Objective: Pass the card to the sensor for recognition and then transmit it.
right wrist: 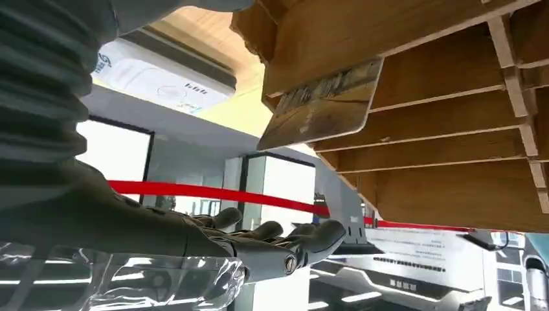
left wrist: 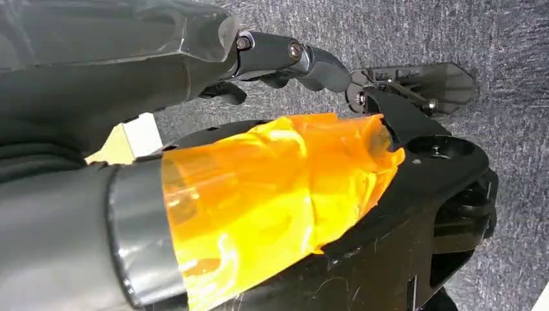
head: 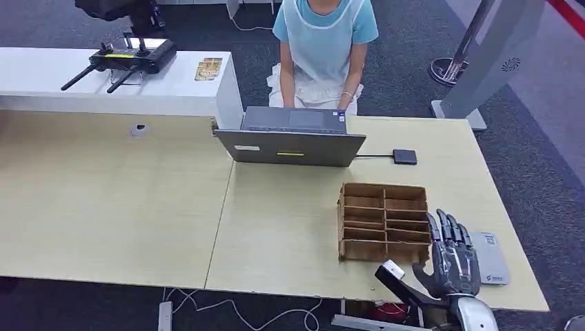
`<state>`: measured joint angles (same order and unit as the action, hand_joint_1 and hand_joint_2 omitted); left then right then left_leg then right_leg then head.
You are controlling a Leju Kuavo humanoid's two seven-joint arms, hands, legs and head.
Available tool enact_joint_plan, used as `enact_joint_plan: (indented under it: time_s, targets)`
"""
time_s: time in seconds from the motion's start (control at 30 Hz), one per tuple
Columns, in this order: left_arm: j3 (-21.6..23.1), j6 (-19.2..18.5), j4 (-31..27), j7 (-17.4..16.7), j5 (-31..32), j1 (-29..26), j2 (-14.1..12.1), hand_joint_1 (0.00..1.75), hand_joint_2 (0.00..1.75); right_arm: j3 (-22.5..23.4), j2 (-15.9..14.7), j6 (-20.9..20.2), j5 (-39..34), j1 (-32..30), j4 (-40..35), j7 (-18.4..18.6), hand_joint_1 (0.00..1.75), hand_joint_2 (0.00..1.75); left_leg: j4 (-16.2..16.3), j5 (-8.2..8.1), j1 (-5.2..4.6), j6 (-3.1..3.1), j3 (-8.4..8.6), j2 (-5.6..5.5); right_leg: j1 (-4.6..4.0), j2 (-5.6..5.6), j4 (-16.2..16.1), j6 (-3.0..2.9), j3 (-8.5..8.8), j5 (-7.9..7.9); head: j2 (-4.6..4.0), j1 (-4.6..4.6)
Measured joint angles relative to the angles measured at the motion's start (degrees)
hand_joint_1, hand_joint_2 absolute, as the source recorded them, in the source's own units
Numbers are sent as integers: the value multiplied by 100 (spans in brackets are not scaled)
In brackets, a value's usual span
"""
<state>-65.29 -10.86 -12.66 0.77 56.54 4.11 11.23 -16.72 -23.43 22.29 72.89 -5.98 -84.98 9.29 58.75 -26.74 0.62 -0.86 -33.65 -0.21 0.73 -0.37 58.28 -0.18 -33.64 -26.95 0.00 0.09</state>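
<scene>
right hand (head: 452,254) is hovering open and empty just right of the slotted cardboard rack (head: 383,222), where the card (right wrist: 322,103) is jutting from a near slot, so you're best easing fingers left and pinching its exposed edge squarely.

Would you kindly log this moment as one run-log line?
phase: reaching for card | right hand: open, beside cardboard organizer | card: in organizer slot, not gripped | sensor pad: on table right of the hand
</scene>
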Motion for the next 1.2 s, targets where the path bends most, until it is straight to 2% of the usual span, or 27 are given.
enact_joint_plan:
  time_s: [0.07,0.1,0.27,0.87,1.03,1.2]
  targets:
    - [0,0,0,0,0,0,0,0,0,46,18,28,26,0,11,-24,9,175,0,0,0,0,0,0,0,0,0,0,0,0,0,0]
    - [0,0,0,0,2,0,2,0,0,68,24,33,35,1,17,-37,17,175,0,0,0,0,0,0,0,0,0,0,0,0,2,0]
    - [0,4,0,0,2,0,9,0,0,98,48,94,103,3,31,-92,16,175,0,0,0,0,-1,0,0,0,0,0,0,0,2,0]
    - [0,2,0,0,15,0,15,0,0,114,144,157,197,80,66,-181,33,175,0,0,0,0,-2,0,0,0,0,0,-1,0,2,0]
    - [0,4,0,0,15,0,17,0,0,114,162,157,201,96,70,-201,44,175,0,0,0,0,-2,0,0,0,0,0,-1,0,2,2]
    - [0,4,0,0,15,0,15,0,0,111,168,157,203,99,79,-208,45,175,0,-1,0,1,-3,0,0,0,0,0,-2,0,0,0]
